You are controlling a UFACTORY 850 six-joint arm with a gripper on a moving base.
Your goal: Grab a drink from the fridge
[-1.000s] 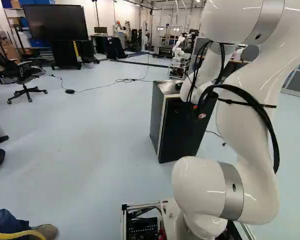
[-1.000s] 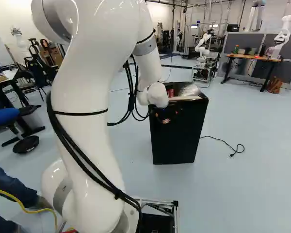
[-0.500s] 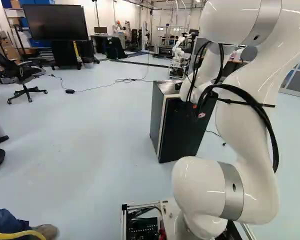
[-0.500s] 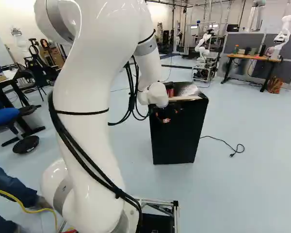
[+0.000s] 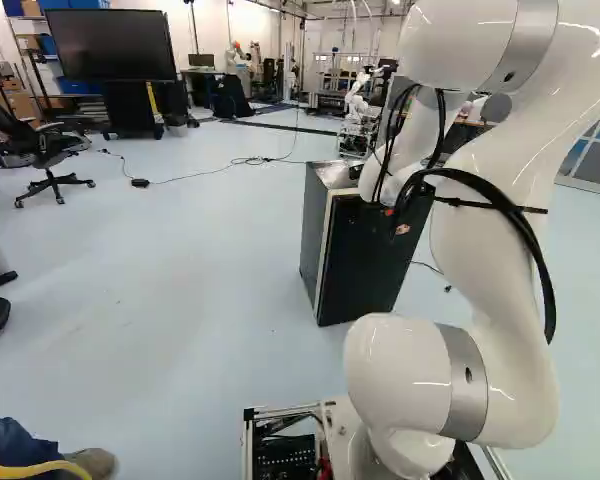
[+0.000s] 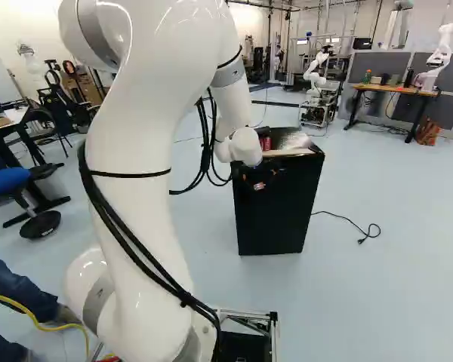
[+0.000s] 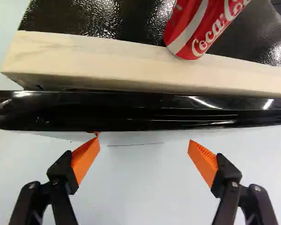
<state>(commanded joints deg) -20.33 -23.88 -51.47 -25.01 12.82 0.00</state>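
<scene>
The wrist view looks closely along the end effector (image 6: 257, 185) — base views, behind it, face ahead, sharing the fridge (image 6: 278, 222).

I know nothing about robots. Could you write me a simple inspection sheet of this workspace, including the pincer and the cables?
Surface: pale floor under the black fridge; the fridge's top looks dark and glossy, with a pale strip along its front.
Job's things: a red drink can on top of the fridge, by that strip; the fridge's inside is hidden.
Clutter: nothing seen around the can.
Pincer: open, holding nothing.
Cables: black cables along the arm; a black cord on the floor beside the fridge; a yellow line by a person's leg.
Surroundings: large screen; another robot on a table.
</scene>
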